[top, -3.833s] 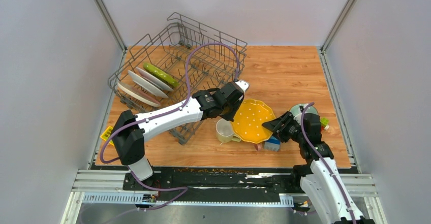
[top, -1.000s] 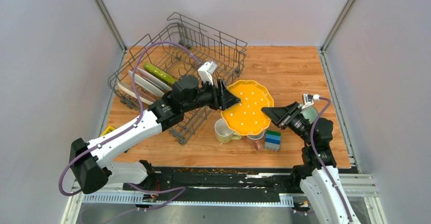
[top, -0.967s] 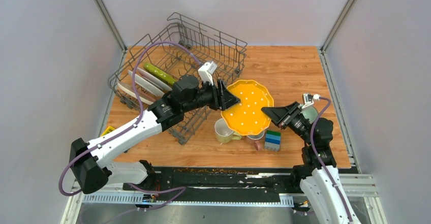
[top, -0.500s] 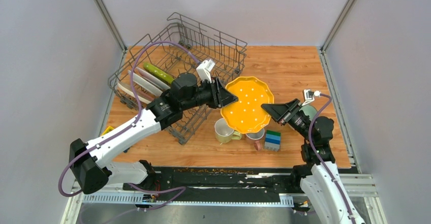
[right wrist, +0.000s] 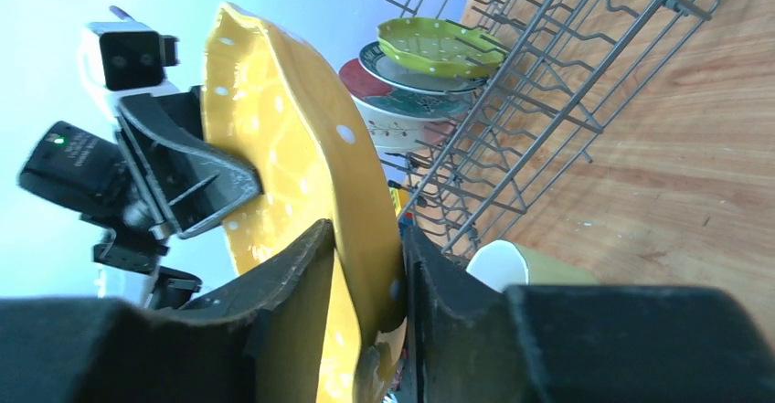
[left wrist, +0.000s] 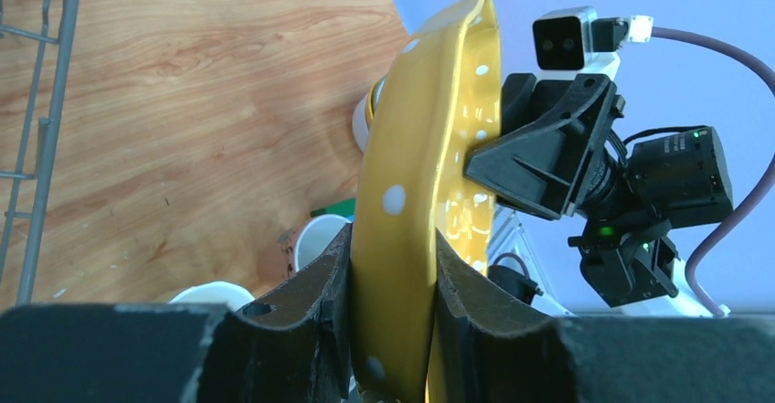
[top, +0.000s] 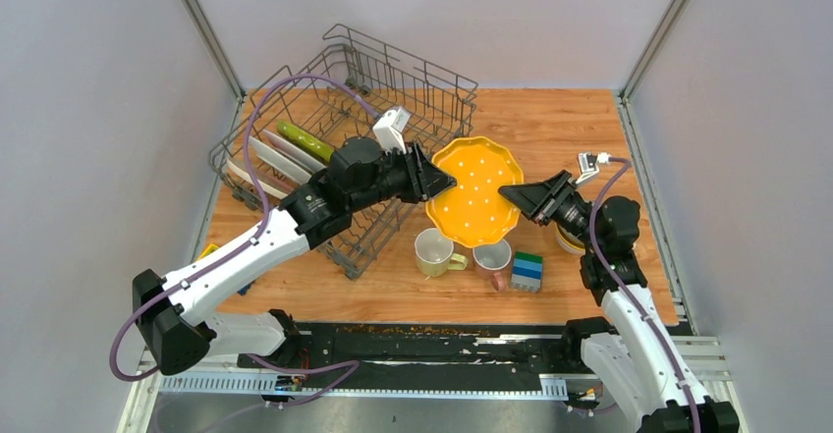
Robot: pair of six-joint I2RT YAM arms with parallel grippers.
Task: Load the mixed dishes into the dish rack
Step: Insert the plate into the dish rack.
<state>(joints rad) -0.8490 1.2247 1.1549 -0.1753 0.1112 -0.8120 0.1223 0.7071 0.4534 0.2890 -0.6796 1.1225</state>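
Nearest the bases, the pale yellow mug (top: 432,251) and the pink-handled mug (top: 491,256) sat in plain view on the table (top: 550,129), w/ the toy blocks (top: 527,269) at their 3 o'clock. A few secs earlier the yellow scalloped plate (top: 476,192) had lain low over them, but now it was off the wood and hung above, at their 12 o'clock. It was tipped up closer to vertical and had shifted toward the rack vs. a sec before. The left gripper (top: 432,173) had been gaping beside the plate's 9 o'clock rim. It had since closed, and its wrist view showed both fingers (left wrist: 320,293) pressed on either face of the rim, so it was clenched on the plate. The right gripper (top: 509,195) straddled the 3 o'clock rim. Its fingers (right wrist: 302,275) sat right against the plate, but I couldn't tell whether they were gripping or already easing off. That reads as a handover approx. mid-way — the left arm had taken the load, and the right probably needed to let go before the plate could travel. Farther out, at the plate's 10 o'clock, the dish rack (top: 422,109) held the racked plates (top: 280,163) and a green dish (top: 306,142) upright between tines. The yellow plate wasn't yet in it, and both mugs were unloaded too.
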